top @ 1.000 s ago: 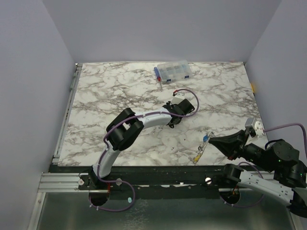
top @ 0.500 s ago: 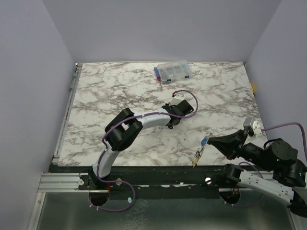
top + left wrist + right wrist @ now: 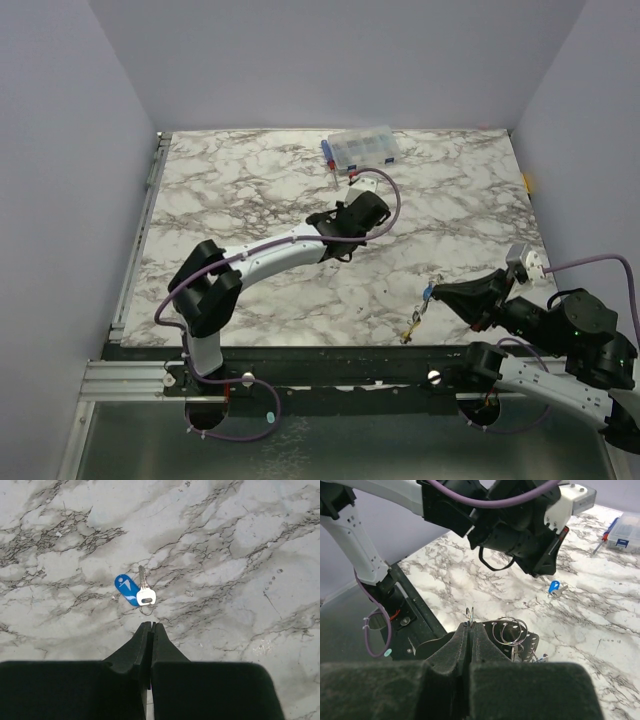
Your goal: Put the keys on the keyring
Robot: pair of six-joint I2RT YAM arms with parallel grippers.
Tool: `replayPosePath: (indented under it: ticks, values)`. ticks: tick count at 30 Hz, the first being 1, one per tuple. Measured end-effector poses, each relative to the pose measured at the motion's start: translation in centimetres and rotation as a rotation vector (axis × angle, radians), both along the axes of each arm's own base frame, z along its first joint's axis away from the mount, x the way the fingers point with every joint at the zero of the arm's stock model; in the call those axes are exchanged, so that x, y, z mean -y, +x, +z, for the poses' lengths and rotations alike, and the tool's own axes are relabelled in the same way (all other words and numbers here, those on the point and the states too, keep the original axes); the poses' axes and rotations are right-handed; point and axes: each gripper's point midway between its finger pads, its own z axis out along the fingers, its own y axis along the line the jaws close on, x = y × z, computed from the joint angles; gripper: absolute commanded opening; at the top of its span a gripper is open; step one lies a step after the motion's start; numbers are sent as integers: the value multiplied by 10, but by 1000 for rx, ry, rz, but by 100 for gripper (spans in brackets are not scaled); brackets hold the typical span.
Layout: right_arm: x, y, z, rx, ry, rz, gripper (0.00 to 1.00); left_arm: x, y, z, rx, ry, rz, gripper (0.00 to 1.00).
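Pinching the ring (image 3: 509, 630) in the right gripper (image 3: 470, 625), with jaws pressed fully together on what looks like a thin loop of its wire, and holding it up off the table (image 3: 230, 190) near the front edge, probably for keeping the hoop free and steady for threading. Carrying a few small keys (image 3: 415, 322) dangling beneath, seemingly threaded on already. Reaching out with the left gripper (image 3: 151, 626) over the middle of the marble, jaws closed tight with nothing between them, tips pointing down toward a loose key (image 3: 145, 594) and its blue tag (image 3: 126, 586). Lying flat there, key and tag touching each other, just ahead of those tips and not yet being touched. Sitting well apart from the ring, so likely needing the jaws opened before any pick-up, then a carry across toward the right gripper
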Motion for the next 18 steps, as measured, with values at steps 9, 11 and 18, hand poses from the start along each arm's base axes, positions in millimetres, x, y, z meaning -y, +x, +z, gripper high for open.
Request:
replayPosePath:
  ticks: [9, 11, 18]
  values:
    - [-1, 12, -9, -5, -10, -57, 1, -7, -11, 6, -4, -20, -52, 64]
    - [-2, 13, -14, -9, -19, -63, 1, -6, -9, -3, -16, 2, -61, 61]
    - [-5, 15, -17, -25, -31, -67, 1, 0, 9, -64, -157, 56, -67, 56]
